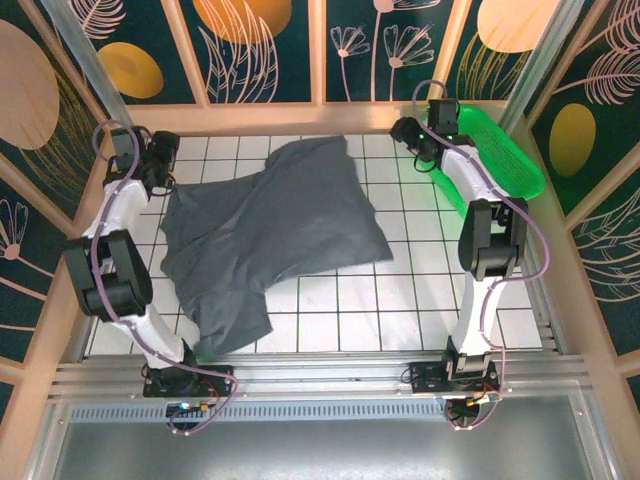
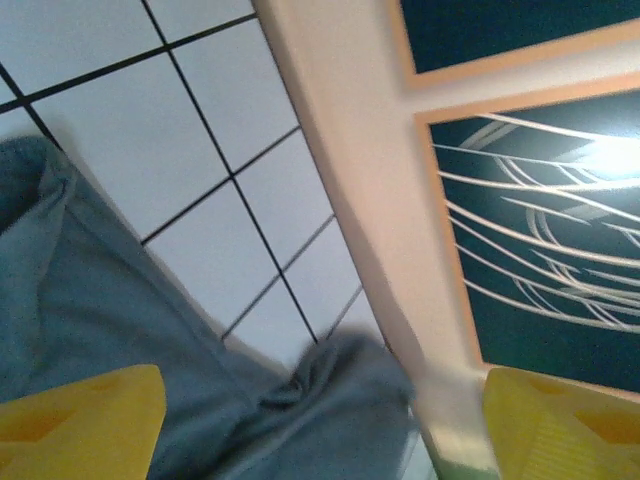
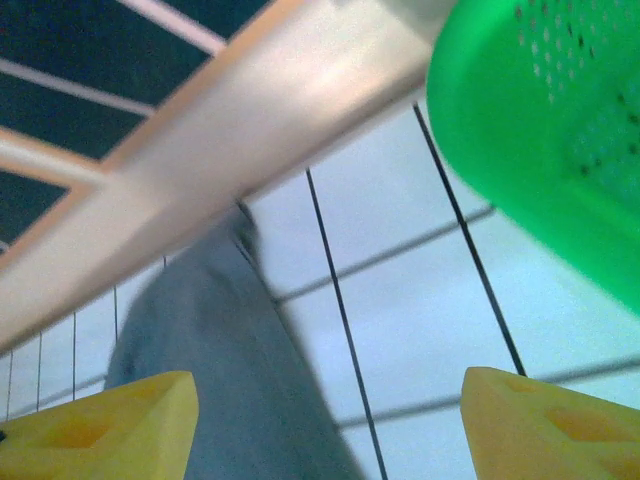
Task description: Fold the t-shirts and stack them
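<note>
The white tiled tabletop (image 1: 400,300) carried a dark slate-grey cotton t-shirt (image 1: 280,230), crumpled and half spread, lying left of the bright green plastic basket (image 1: 505,150) and apart from it. The shirt looked light, limp and quick to bunch, so it was best pinched at a hem corner. The right end effector (image 3: 330,430), just beside the basket, gaped empty. The left end effector (image 2: 320,430), on the shirt's far side from the basket, gaped over a bunched corner.

So the dark slate-grey t-shirt (image 1: 280,225) is just lying loose and rumpled on my white tiled desk (image 1: 420,310), not folded, sprawled from the far middle toward the near left corner, edges flopped over.
</note>
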You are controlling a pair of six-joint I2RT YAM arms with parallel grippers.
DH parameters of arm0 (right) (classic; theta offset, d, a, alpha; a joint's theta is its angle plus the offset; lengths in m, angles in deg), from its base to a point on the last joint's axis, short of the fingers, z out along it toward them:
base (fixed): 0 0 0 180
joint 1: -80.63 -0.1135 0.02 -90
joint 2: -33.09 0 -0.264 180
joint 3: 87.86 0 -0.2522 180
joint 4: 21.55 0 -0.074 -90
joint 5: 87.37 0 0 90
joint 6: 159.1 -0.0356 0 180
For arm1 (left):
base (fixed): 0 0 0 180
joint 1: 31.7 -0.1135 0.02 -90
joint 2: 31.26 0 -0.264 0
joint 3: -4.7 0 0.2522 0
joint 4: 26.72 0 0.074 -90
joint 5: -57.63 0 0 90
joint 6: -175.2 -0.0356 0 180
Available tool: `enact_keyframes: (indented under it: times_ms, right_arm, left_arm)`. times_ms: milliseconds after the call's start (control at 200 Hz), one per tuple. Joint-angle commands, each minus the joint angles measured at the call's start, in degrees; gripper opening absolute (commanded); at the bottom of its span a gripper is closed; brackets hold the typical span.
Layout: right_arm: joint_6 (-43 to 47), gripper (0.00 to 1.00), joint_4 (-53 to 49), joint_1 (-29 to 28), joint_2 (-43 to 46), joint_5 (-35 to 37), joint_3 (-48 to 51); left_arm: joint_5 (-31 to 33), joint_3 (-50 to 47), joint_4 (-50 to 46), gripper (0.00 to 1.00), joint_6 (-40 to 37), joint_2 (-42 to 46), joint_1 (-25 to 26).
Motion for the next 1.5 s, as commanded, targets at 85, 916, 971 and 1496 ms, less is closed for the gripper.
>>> enact_keyframes:
  times_ms: [85,916,971,1496]
  right_arm:
    - [-1.7,0.64,1.7,-7.4,13.1,0.3,15.3]
    - [-5.0,0.34,-20.2,-4.9,-2.6,11.8,22.0]
    - [-6.2,0.34,-19.6,-3.3,1.6,12.0,27.7]
    - [-0.1,0.44,-17.5,-4.0,13.9,12.1,27.1]
  left_arm:
    - [-0.5,-13.8,-4.0,0.67,-5.9,7.8,0.3]
    - [-1.4,-6.9,-1.0,0.64,-5.8,-18.0,2.0]
    - [-2.4,-5.6,-1.0,0.65,-6.5,-19.1,2.1]
    - [3.4,-7.8,-11.3,0.62,-9.6,-10.1,7.4]
